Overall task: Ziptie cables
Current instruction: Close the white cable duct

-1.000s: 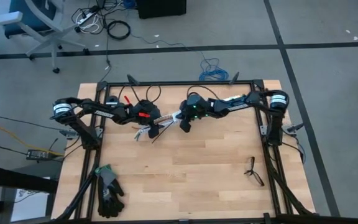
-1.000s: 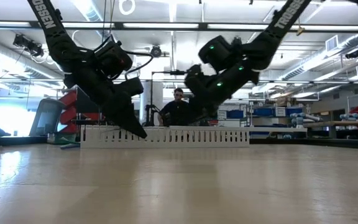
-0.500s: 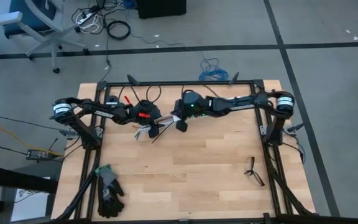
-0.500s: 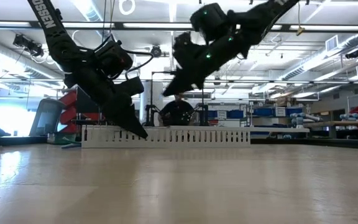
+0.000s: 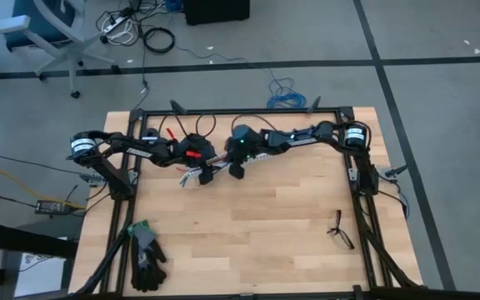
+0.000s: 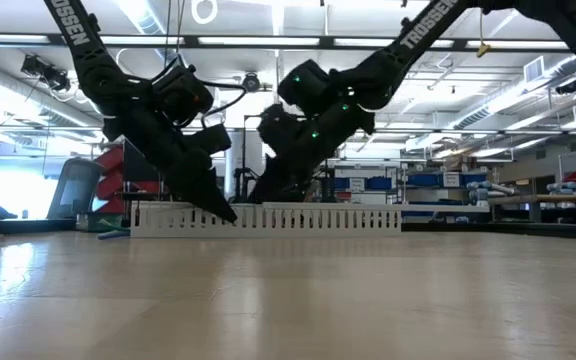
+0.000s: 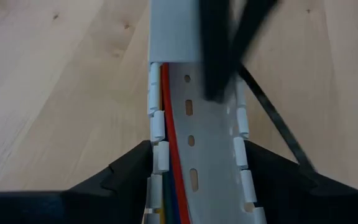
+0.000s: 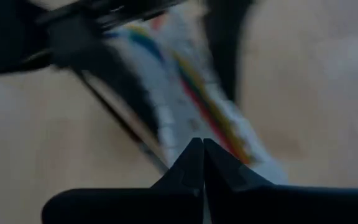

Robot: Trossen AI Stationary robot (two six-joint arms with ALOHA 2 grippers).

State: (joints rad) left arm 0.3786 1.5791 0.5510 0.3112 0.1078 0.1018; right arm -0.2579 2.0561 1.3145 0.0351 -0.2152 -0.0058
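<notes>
A white slotted channel (image 5: 217, 162) lies between the two grippers, and the cables (image 7: 167, 118), red, blue and yellow wires, run inside it along one wall. The ziptie (image 7: 278, 132), a thin black strip, slants across the table beside the channel. My left gripper (image 7: 194, 152) has one finger on each side of the channel's end. My right gripper (image 8: 202, 144) is shut and hovers over the channel (image 8: 179, 106), a little farther along it than my left gripper (image 5: 201, 172). In the left wrist view its dark finger (image 7: 217, 50) crosses the channel's floor. My left gripper pinches the white channel across its width, one finger on each slotted side wall (image 7: 159, 155), near one end. It slants down at it from the table's left, and the channel (image 6: 268, 218) runs on level ahead of it. My right gripper's touch on channel or ziptie cannot be told.
A pair of black gloves (image 5: 146, 254) lies at the near left corner. Small dark spectacles (image 5: 338, 228) lie near the right rail. A black frame (image 5: 240, 111) borders the table. A blue coiled cable (image 5: 286, 92) lies on the floor beyond the far edge.
My right arm has swung toward the table's left. Its gripper rose, then came down again, closer to my left gripper and over the channel.
</notes>
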